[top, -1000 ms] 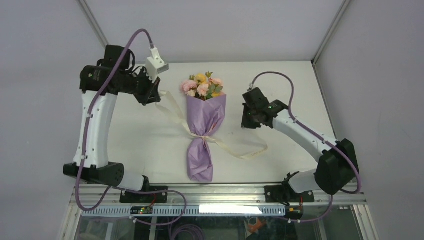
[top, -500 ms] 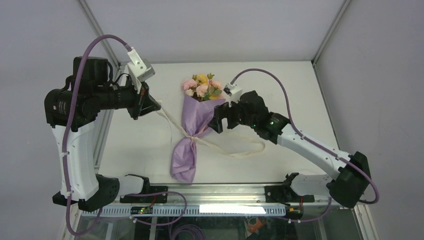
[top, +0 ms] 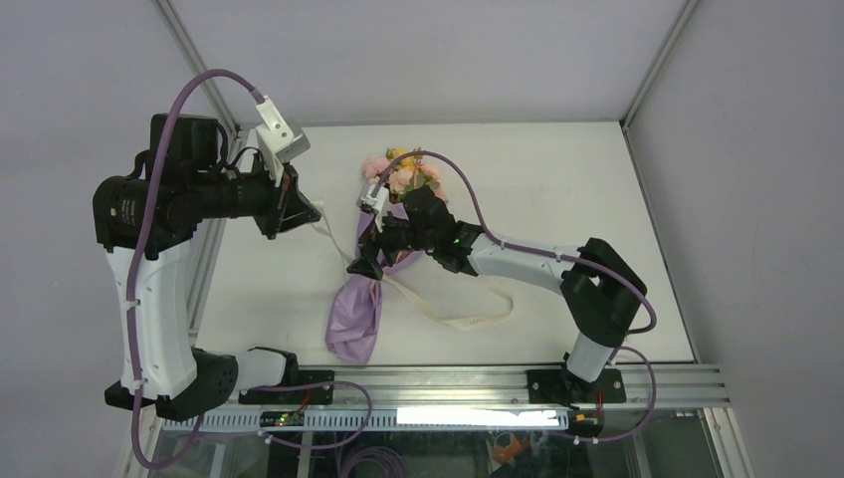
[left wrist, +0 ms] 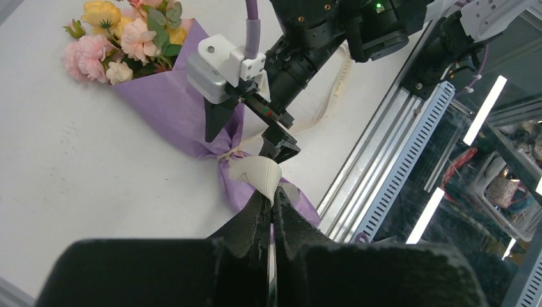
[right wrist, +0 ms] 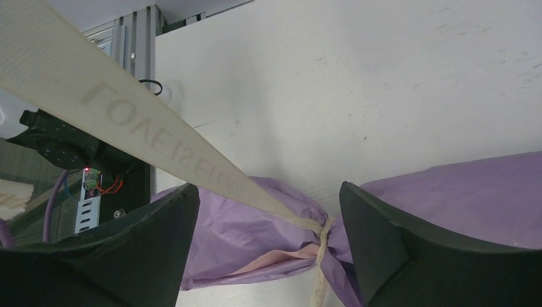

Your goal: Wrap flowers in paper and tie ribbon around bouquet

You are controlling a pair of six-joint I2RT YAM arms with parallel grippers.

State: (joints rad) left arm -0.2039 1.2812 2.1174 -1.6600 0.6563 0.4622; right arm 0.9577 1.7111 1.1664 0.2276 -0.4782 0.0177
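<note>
Top external shows the right gripper [top: 360,263] has swung across to the bouquet [top: 355,317], fingers spread either side of its tied waist. The left gripper [top: 307,211] keeps the ribbon [right wrist: 128,121] pinched taut. I reckon the right one's reaching to take the ribbon. The bouquet lies mid-table, skewed left.

A robotics lab cell: grey panels [top: 418,50] are enclosing the white surface [top: 557,179], aluminium rail [top: 428,381] bordering its near edge.
</note>
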